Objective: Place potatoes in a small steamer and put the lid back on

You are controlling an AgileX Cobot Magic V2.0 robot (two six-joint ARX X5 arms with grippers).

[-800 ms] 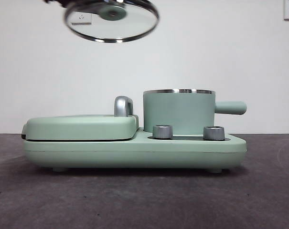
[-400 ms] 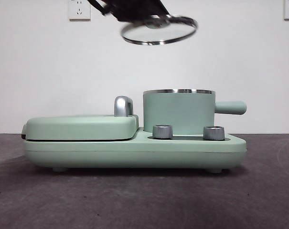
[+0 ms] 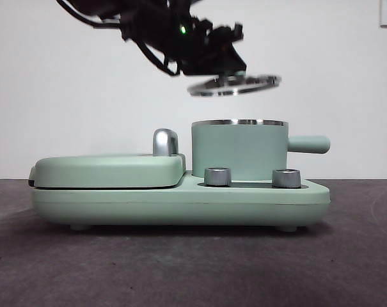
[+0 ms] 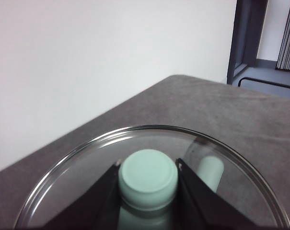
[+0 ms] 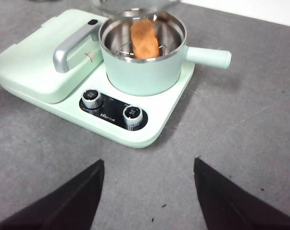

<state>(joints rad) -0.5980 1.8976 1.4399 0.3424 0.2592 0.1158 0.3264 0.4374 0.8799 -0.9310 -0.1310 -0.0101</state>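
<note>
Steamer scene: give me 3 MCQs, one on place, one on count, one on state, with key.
1. Where is the potato?
A. Inside the small steamer
B. On the table
C. On the griddle cover

2. How many control knobs are on the base's front panel?
A. One
B. Two
C. Four

3. What is the state of the lid?
A. Seated on the steamer
B. Lying on the table
C. Held in the air above the steamer

Key:
1. A, the right wrist view shows the orange-brown potato inside the open pot.
2. B, one knob and a second knob sit on the base in front of the pot.
3. C, the left gripper is shut on the lid's green knob, and the front view shows a gap between lid and pot rim. The right gripper waits open, away from the appliance.
</note>
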